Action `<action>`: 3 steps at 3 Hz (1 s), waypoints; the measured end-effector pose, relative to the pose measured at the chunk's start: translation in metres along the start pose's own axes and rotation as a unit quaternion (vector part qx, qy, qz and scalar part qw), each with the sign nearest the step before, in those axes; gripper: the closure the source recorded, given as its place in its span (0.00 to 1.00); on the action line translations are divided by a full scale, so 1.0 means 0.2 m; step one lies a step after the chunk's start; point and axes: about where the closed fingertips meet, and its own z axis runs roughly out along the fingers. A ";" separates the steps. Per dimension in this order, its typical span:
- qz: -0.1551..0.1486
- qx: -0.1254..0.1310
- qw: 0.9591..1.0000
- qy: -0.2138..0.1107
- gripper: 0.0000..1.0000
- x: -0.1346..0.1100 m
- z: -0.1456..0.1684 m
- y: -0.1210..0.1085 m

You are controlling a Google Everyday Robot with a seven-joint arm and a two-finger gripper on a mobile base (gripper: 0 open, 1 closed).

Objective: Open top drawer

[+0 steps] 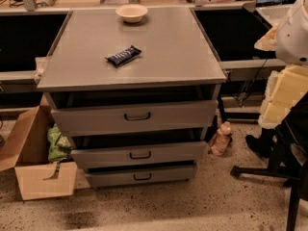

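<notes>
The top drawer (96,117) is the widest grey front, just under the grey cabinet top (159,42). Its small dark loop handle (137,116) sits at the centre. A dark gap shows above the front, and none of the drawer's inside shows. Two narrower grey drawer fronts lie below it, the middle one (101,156) and the lowest (110,177). A white rounded part of my arm (294,32) shows at the right edge. My gripper is in view.
A white bowl (131,12) and a dark snack bar (123,56) lie on the cabinet top. An open cardboard box (33,172) with a green bag (57,146) stands at the left. A bottle (221,138) lies on the floor at the right, near dark stand legs (269,170).
</notes>
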 end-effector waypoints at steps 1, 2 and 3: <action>0.000 0.000 1.000 0.000 0.00 0.00 0.00 0.00; -0.020 -0.016 1.000 0.018 0.00 -0.02 0.14 0.02; -0.078 -0.044 0.996 0.027 0.00 -0.11 0.45 0.10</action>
